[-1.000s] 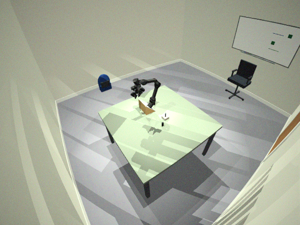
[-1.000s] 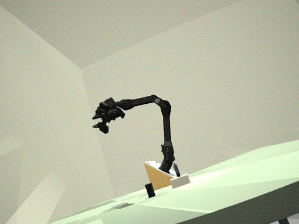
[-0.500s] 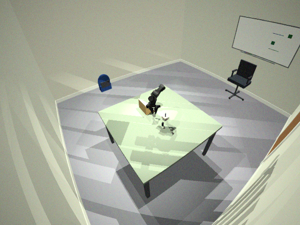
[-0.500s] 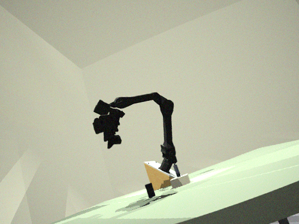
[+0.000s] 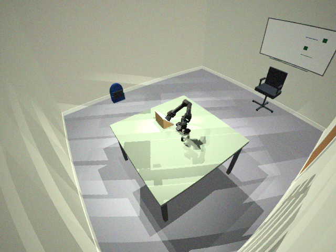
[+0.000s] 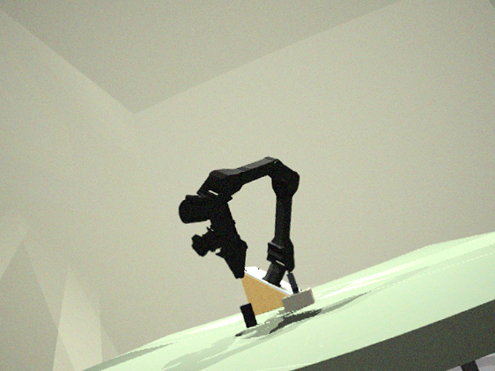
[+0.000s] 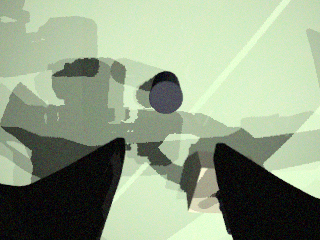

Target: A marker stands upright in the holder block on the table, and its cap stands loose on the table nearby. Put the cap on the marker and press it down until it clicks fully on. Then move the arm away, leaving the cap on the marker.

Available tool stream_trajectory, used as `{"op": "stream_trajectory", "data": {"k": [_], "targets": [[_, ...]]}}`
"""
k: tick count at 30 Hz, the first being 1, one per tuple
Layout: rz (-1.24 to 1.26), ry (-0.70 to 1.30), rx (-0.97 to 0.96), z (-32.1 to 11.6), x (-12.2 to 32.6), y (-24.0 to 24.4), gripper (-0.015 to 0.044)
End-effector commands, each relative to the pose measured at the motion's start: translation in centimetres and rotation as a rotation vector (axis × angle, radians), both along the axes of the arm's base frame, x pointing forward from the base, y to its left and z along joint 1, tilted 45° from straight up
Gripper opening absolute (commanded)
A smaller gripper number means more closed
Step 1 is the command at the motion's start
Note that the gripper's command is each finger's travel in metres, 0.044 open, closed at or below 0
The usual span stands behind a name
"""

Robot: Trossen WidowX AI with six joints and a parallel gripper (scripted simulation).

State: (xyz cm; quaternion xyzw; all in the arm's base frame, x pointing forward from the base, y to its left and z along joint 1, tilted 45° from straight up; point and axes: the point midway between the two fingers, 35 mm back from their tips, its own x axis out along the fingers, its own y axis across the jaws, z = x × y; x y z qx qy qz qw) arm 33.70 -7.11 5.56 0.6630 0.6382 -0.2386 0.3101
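Note:
The cap (image 5: 182, 139) (image 6: 248, 315) (image 7: 166, 95) is a short dark cylinder standing upright on the table. In the wrist view it lies beyond the fingertips, slightly left of the middle between them. My gripper (image 6: 239, 277) (image 7: 170, 148) is open and empty, pointing down above the cap with a gap between them. The pale holder block (image 6: 298, 300) (image 7: 205, 187) stands to the right of the cap in the exterior view, partly behind the right finger in the wrist view. The dark marker (image 6: 292, 283) stands upright in the block; the finger hides it in the wrist view.
An orange-sided wedge (image 5: 160, 120) (image 6: 264, 296) with a white sloping top stands by the arm's base on the green table (image 5: 168, 176) (image 6: 390, 324). The arm arches over from the base. An office chair (image 5: 268, 89) and a blue object (image 5: 116, 93) stand away from the table.

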Motion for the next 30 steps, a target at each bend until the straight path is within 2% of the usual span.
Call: {"op": "stream_trajectory", "data": {"k": [1, 5, 30], "targets": [[-0.012, 0.015, -0.003, -0.4, 0.2, -0.4, 0.0244], [-0.012, 0.014, -0.002, -2.6, 0.4, 1.7, 0.0244], [-0.013, 0.014, -0.002, -5.5, 0.9, 4.4, 0.0244]]}}
